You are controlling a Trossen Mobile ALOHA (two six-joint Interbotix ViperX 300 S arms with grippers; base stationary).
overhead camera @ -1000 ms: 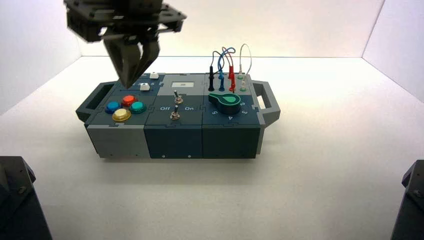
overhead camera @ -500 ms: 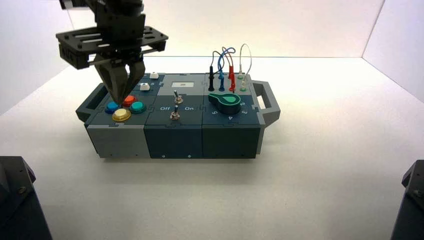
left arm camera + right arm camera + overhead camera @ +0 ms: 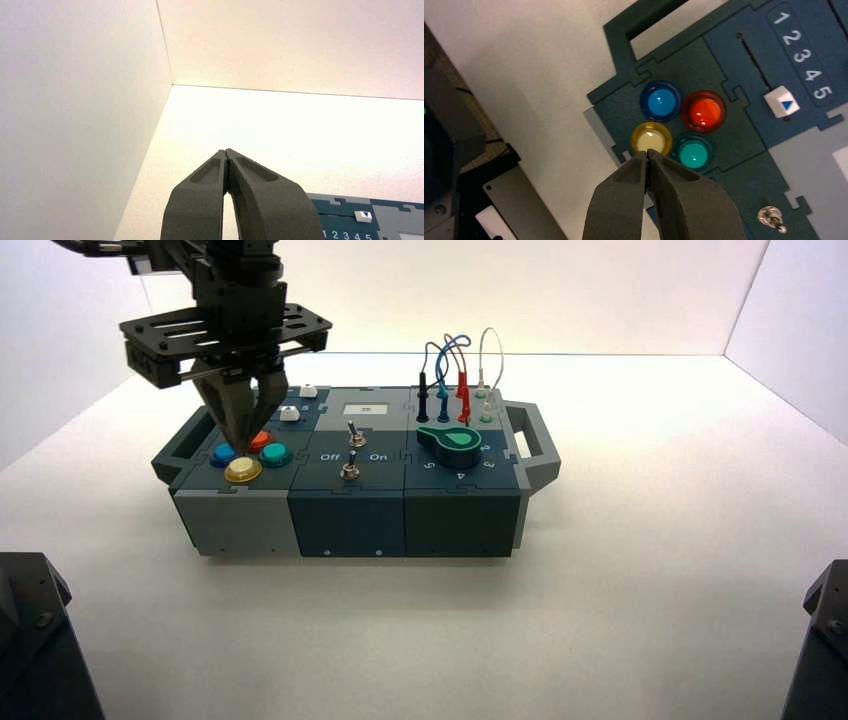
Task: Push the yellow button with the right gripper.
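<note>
Just right gripper [image 3: 647, 153] above yellow button [image 3: 651, 138]

The yellow button [image 3: 243, 471] is a small round domed translucent cap, seated at the near left corner of the box top, nearest of the four-button cluster. My right claw [image 3: 239, 440] hangs directly above that cluster, its two grey tapered fingers [image 3: 624, 195] pressed together into a V point just beside the button's edge.
</note>
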